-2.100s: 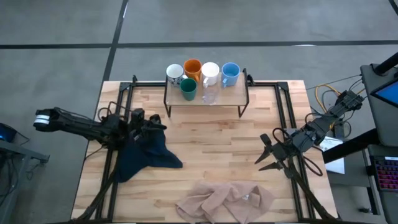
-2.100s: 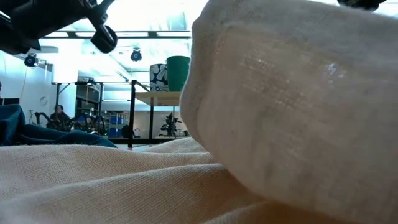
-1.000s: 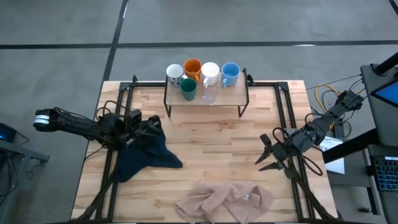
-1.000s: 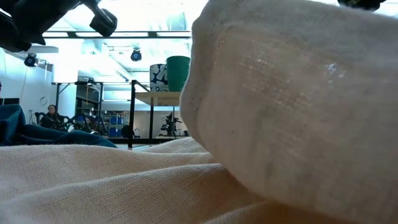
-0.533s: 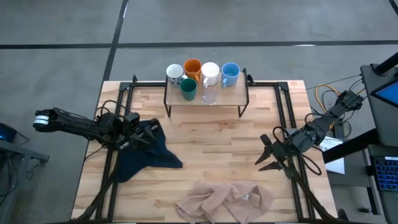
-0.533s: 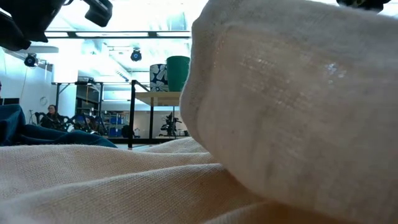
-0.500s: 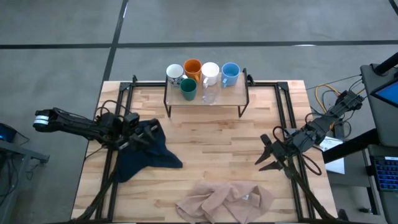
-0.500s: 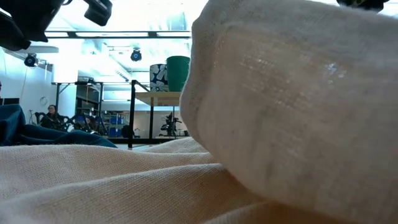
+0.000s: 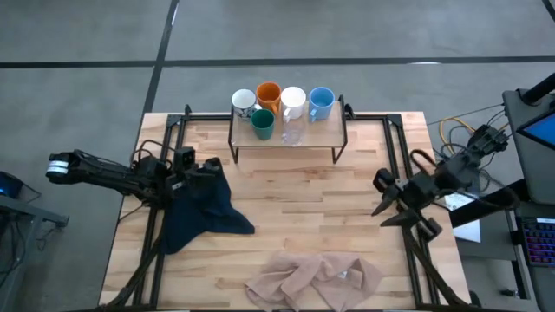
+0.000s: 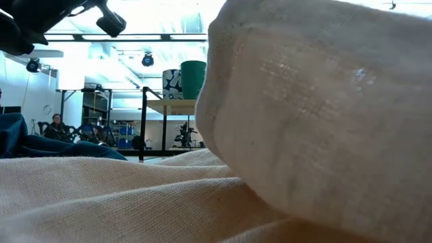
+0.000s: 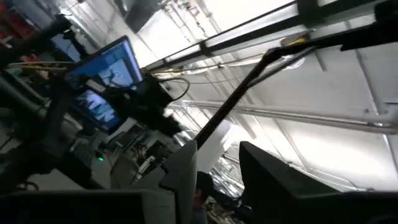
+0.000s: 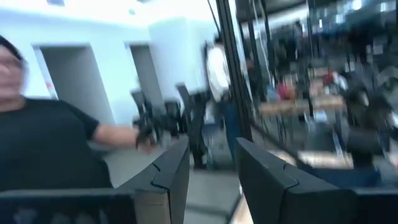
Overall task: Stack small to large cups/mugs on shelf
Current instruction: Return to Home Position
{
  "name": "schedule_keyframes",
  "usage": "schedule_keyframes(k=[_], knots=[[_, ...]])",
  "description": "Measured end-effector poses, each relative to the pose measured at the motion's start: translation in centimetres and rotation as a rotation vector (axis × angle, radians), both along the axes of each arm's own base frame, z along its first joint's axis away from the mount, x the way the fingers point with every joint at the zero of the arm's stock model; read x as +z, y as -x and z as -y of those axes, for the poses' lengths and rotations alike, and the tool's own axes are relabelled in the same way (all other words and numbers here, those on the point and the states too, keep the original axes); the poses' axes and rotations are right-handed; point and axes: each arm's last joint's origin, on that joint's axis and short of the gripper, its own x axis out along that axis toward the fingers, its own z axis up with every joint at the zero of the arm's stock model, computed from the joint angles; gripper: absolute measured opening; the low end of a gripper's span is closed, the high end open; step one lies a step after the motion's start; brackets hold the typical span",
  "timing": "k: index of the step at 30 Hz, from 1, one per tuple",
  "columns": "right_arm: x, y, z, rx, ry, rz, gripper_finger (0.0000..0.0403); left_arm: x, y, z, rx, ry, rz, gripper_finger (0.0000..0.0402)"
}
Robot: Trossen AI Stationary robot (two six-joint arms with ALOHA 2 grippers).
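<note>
Since a moment ago both of my arms have risen. My left gripper (image 11: 214,152) has risen a little at the shelf's left-front, over the dark blue cloth (image 9: 195,217), and my right gripper (image 12: 211,149) has swung up at the shelf's right-front. Both pairs of fingers stand apart and hold nothing.

All six vessels sit on the shelf. Along its back edge stand the patterned mug (image 9: 244,101), orange mug (image 9: 269,94), white mug (image 9: 293,100) and light blue mug (image 9: 322,100). In front of them are the green mug (image 9: 263,124) and, just beside it, the glass cup (image 9: 292,132). From above, each looks empty.

I judge the mugs stiff, glazed, fairly heavy and slick, so I would pinch one across its rim wall, away from the handle. The glass cup should be lighter and fragile, wanting a gentle squeeze on its side.
</note>
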Motion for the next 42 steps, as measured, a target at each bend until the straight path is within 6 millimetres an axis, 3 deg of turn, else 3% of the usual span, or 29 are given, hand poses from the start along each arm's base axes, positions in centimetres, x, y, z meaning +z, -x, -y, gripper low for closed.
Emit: schedule_keyframes(k=[7,12,17,21,25,30,36,42], knots=[[1.3,-2.4,-1.6,-0.057,-0.011,0.052,0.0123,0.0,0.0,0.0,-0.003,0.005,0.002,0.0107],[-0.2,-5.4,-3.8,-0.046,-0.016,-0.087,0.0123,1.1,1.6,0.8,-0.024,-0.414,0.200,0.0107],[-1.3,-7.3,-5.5,-0.078,0.064,-0.192,0.0122,1.7,3.0,0.8,0.153,-0.648,0.326,0.0107],[-0.9,-7.6,-5.8,-0.196,0.154,-0.192,0.0118,1.7,3.8,0.6,0.239,-0.765,0.168,0.0107],[-0.9,-7.4,-5.6,-0.315,0.242,-0.254,0.0108,2.6,5.3,0.0,0.328,-0.855,-0.187,0.0107],[-2.6,-7.2,-5.0,-0.392,0.313,-0.377,0.0097,5.5,8.8,-0.7,0.448,-0.859,-0.415,0.0107],[-6.2,-7.4,-4.4,-0.441,0.307,-0.516,0.0093,7.9,12.0,-0.8,0.504,-0.825,-0.336,0.0107],[-7.1,-7.6,-4.9,-0.415,0.234,-0.446,0.0095,9.2,14.4,-0.9,0.575,-0.764,-0.161,0.0107]])
